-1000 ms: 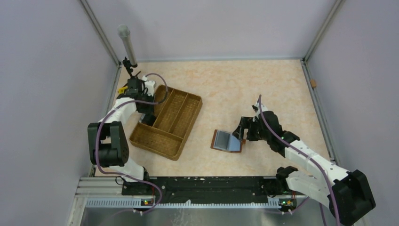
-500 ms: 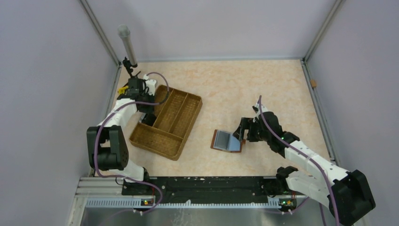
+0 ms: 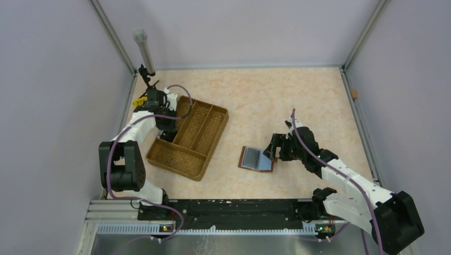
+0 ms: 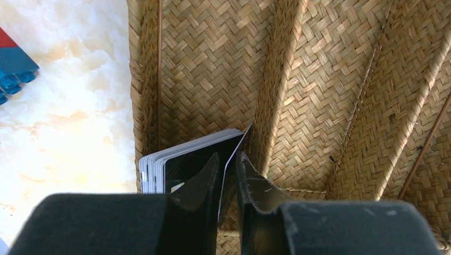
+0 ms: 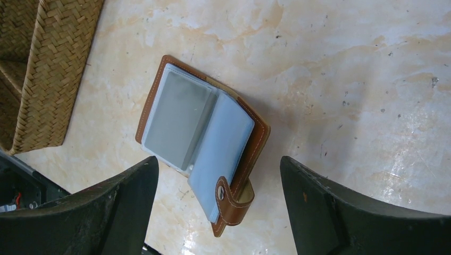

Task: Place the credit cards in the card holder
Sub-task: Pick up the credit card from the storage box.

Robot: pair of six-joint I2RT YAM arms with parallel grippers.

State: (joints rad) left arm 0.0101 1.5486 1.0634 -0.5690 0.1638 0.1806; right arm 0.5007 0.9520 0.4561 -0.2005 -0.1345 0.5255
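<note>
Nearest the arms, the right pincer (image 5: 219, 170) is hanging with its jaws wide apart over the card holder (image 5: 175, 111), which is lying open on the bench (image 5: 345, 79), sleeves facing up. Farther off, in an end compartment of the woven tray (image 4: 330, 79), the left pincer (image 4: 227, 159) is narrowing from a wider gape a second ago around one credit card (image 4: 240, 141) tilting off the stack (image 4: 175, 154). Whether it is already pinching cannot be told. A pick appears to be getting under way.
</note>
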